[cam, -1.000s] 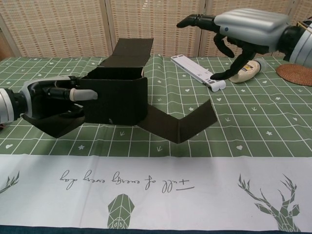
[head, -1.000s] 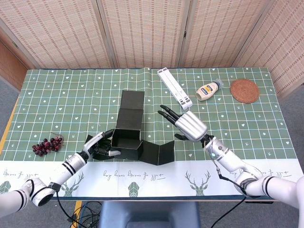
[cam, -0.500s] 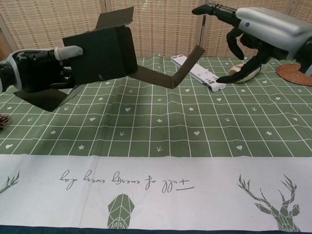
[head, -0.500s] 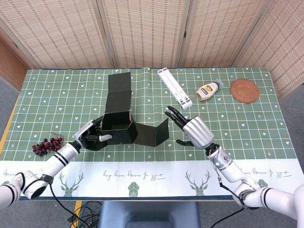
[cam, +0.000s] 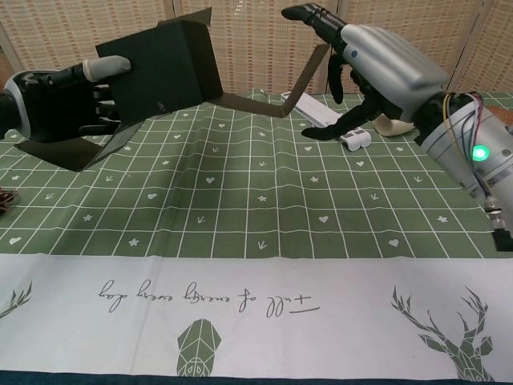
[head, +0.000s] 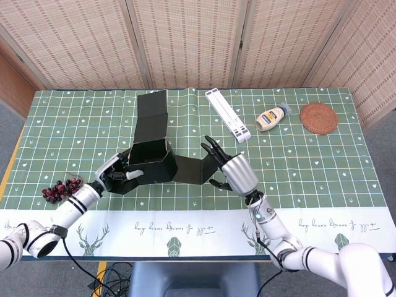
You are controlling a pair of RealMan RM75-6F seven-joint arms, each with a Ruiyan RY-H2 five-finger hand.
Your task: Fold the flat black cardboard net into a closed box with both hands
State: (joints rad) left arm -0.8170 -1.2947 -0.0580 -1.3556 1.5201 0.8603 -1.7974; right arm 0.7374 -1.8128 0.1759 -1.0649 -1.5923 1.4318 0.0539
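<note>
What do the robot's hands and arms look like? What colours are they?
The right hand has a shiny silver back with black fingers. The left hand is mostly black with a pale thumb tip. Both arms are white and silver with dark rings. The right wrist carries thin coloured wires and a glowing green light.

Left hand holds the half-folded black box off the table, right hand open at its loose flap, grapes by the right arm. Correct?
Not quite: the grapes lie by the left arm, at the table's left edge, as the head view shows. The rest holds: the left hand holds the half-folded black box off the table, and the right hand is open at its loose flap.
</note>
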